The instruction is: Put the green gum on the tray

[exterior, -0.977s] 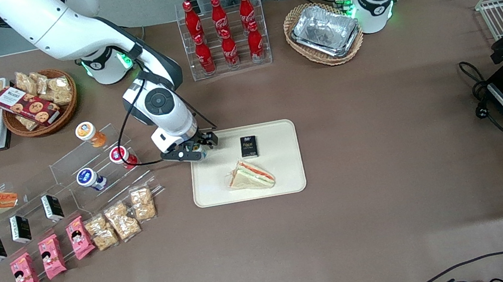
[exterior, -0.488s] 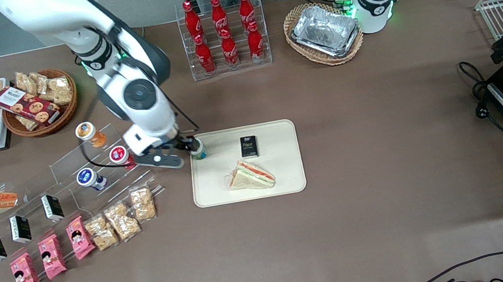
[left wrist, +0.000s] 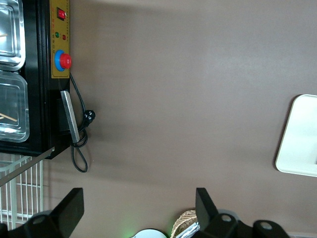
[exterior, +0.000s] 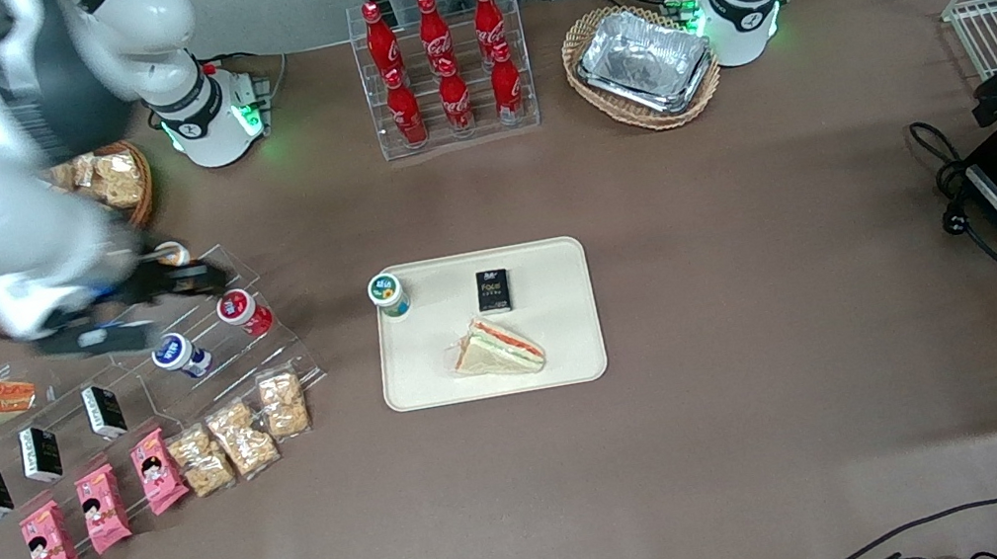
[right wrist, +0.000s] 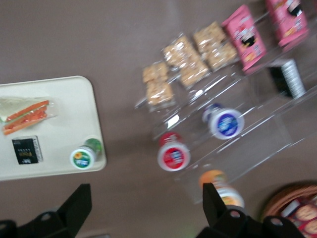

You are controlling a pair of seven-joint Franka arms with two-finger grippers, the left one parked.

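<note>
On the tray [exterior: 560,350], at the corner nearest the working arm's end of the table [exterior: 783,434]: green gum [exterior: 388,295], upright, lid up, standing free, where half a second ago the claw was still beside it. Judged: placement done.

Claw [exterior: 193,276]: now drawn well away and raised over the clear acrylic rack [exterior: 199,347]; fingers spread wide, holding nothing, as the right wrist view shows.

Also on tray: black packet [exterior: 493,289], wrapped sandwich [exterior: 497,347], both apart from the gum.

On the rack: red-lidded bottle [exterior: 241,310], blue-lidded bottle [exterior: 176,354], orange-lidded bottle [right wrist: 221,184]. Nearer the front camera: snack packs [exterior: 238,433], pink packets [exterior: 100,508].

Farther from the front camera: cola bottles [exterior: 443,68], foil tray [exterior: 646,61] in a basket.

Obstructions: none apparent; the gum sits close to the tray's rim, so a knock could tip it off.
</note>
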